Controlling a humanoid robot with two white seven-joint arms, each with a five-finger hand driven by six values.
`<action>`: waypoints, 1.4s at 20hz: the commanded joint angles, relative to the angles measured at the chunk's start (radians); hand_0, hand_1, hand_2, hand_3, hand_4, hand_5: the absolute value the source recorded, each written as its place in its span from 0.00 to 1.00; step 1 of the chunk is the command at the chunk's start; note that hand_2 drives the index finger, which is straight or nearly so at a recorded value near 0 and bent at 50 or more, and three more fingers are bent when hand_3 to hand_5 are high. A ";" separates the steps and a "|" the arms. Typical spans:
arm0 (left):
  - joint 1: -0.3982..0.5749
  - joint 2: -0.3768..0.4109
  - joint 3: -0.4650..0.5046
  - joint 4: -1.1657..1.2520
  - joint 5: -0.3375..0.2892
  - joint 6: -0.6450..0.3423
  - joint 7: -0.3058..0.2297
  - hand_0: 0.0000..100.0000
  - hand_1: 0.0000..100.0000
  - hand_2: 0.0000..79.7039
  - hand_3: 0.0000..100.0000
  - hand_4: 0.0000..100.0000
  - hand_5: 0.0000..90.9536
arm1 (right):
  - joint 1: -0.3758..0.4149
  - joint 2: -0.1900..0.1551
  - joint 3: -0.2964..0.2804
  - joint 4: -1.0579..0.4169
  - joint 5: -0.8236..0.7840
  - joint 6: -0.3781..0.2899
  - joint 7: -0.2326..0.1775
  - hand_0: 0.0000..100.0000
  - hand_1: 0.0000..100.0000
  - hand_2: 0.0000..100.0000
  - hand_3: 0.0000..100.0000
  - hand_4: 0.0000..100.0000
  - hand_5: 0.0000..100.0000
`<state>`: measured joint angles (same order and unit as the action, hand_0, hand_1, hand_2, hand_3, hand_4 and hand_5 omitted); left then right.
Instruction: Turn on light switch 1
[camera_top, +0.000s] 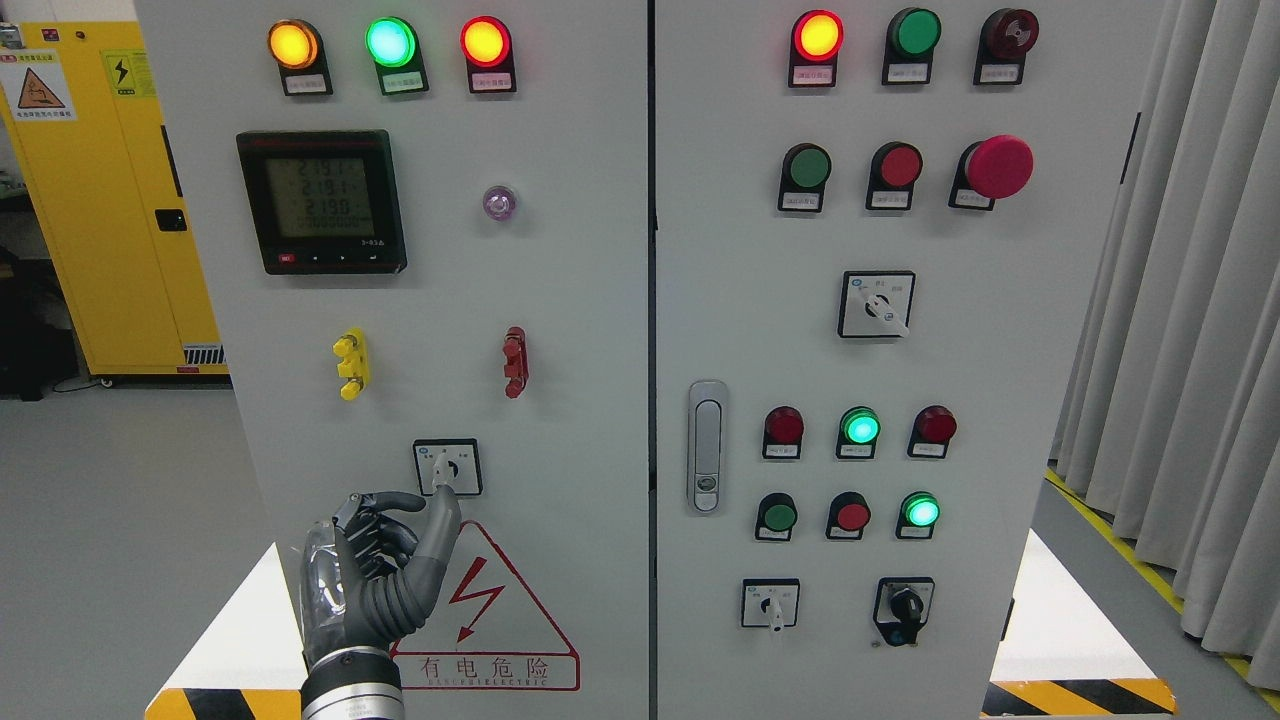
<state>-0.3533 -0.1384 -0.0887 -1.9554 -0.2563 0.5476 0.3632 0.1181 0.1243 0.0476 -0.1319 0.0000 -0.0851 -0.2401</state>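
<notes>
- The left hand (385, 570) rises from the lower left, fingers curled together with nothing grasped, its thumb (441, 535) stretched upward.
- The rotary light switch (447, 467) sits just above the thumb tip; whether they touch cannot be told.
- Higher above the hand hang two terminal handles, one yellow handle (351, 363) and one red handle (515, 361).
- Higher still, three lit indicator lamps (390, 42) glow orange, green and red.
- On the door to the hand's right are three more rotary switches (876, 304).
</notes>
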 joint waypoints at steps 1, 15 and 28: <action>-0.015 -0.004 -0.003 0.016 0.000 0.011 0.000 0.24 0.65 0.68 0.90 0.91 0.97 | 0.000 0.000 0.000 0.000 -0.029 0.001 0.001 0.00 0.50 0.04 0.00 0.00 0.00; -0.030 -0.007 -0.011 0.032 -0.020 0.023 0.000 0.25 0.65 0.70 0.91 0.92 0.97 | 0.000 0.000 0.000 0.000 -0.029 0.001 -0.001 0.00 0.50 0.04 0.00 0.00 0.00; -0.033 -0.009 -0.011 0.046 -0.020 0.034 0.000 0.26 0.64 0.71 0.91 0.92 0.98 | 0.000 0.000 0.000 0.000 -0.029 0.001 -0.001 0.00 0.50 0.04 0.00 0.00 0.00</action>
<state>-0.3849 -0.1457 -0.0986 -1.9223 -0.2753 0.5803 0.3633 0.1182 0.1243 0.0476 -0.1319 0.0000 -0.0852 -0.2401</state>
